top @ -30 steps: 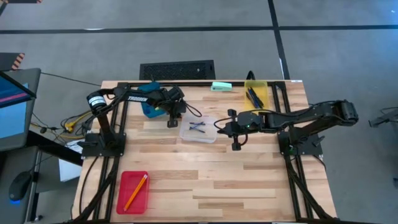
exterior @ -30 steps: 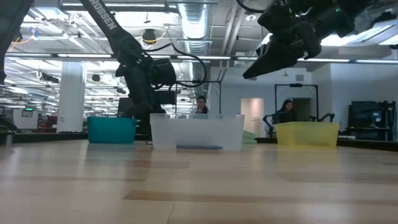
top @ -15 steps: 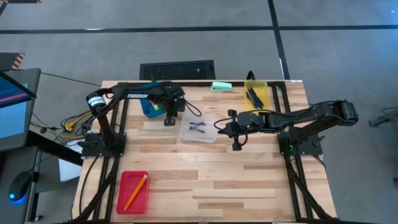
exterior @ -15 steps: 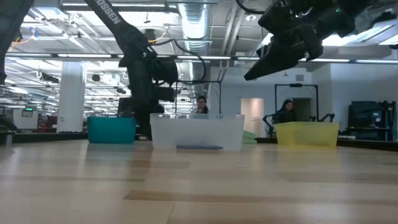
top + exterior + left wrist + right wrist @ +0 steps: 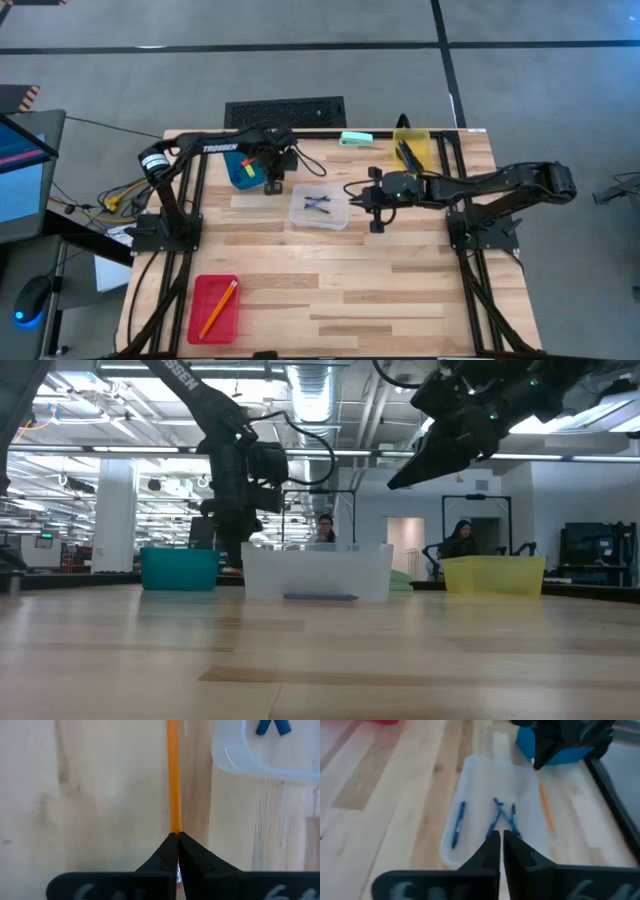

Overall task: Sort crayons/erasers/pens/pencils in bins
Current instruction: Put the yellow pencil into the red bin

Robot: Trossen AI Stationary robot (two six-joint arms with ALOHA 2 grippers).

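My left gripper (image 5: pixel 272 186) hangs over the wood between the blue bin (image 5: pixel 240 172) and the clear bin (image 5: pixel 320 208), shut on an orange pencil (image 5: pixel 173 775). The right wrist view shows that pencil (image 5: pixel 546 810) beside the clear bin. Three blue pens (image 5: pixel 502 817) lie in the clear bin. My right gripper (image 5: pixel 377 226) hovers high, just right of the clear bin, slanting down toward it. There is only a narrow slit between its fingers (image 5: pixel 492 840), which hold nothing. Another pencil (image 5: pixel 218 307) lies in the red bin (image 5: pixel 213 306) at the near left. My left gripper pinches the pencil near one end (image 5: pixel 174 831) between its two fingertips. It comes from above, pointing steeply down. The pencil runs on in line with the fingers, out past their tips, over the wood. Whether its free end rests on the table I cannot tell.
The yellow bin (image 5: pixel 412 150) with dark-blue pens stands at the far right. A flat mint-green object (image 5: pixel 356 139) lies at the far edge. The near half of the table is bare wood apart from the red bin. People show in the room behind the table.
My left gripper has risen and drawn a little toward the far edge and the blue bin, staying shut.
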